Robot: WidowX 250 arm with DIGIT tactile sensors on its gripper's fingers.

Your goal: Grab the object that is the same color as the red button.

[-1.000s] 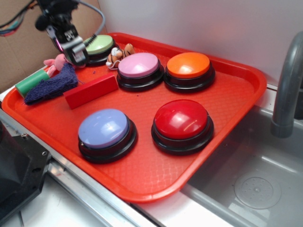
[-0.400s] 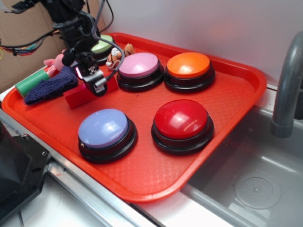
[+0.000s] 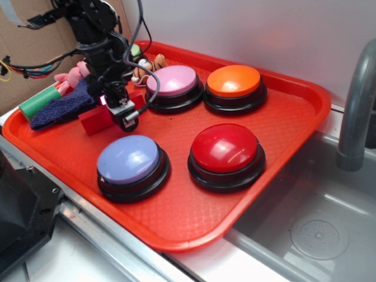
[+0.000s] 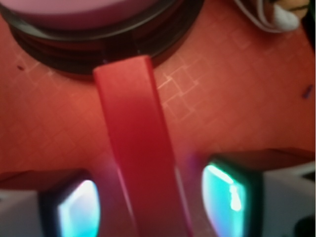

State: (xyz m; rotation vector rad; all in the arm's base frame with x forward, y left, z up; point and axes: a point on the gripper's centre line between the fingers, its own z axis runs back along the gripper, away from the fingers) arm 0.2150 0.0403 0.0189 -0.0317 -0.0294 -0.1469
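The claw (image 3: 124, 114) is hanging low over the red block (image 3: 97, 120) in the upper left part of the exterior view. Its fingers are spread apart. In the wrist view the claw (image 4: 148, 207) is sitting around the red block (image 4: 136, 148), with one finger (image 4: 74, 212) on the left side of it and the other finger (image 4: 229, 197) on the right. The fingers are very near the block, but they are not squeezing it. The block is lying flat on the red tray (image 3: 282, 153), and it is running from the bottom of the wrist view up toward the pink button (image 4: 89, 7). The far end of the block is sitting just beside the black base of that button.

In the exterior view the pink button (image 3: 172, 80) is sitting just to the right of the claw, and the orange button (image 3: 234, 80) is sitting beside it, farther right. The blue button (image 3: 129, 159) is resting below the claw, near the front edge of the tray. The red button (image 3: 225, 148) is shining in the middle of the tray, well apart from the block. A purple cloth (image 3: 59, 108) and a green roll (image 3: 38, 101) are lying at the left end of the tray, near the block. A small tiger toy (image 3: 151, 63) is peeking out behind the pink button. The tray is sitting on a white surface (image 3: 329, 217) next to a sink.
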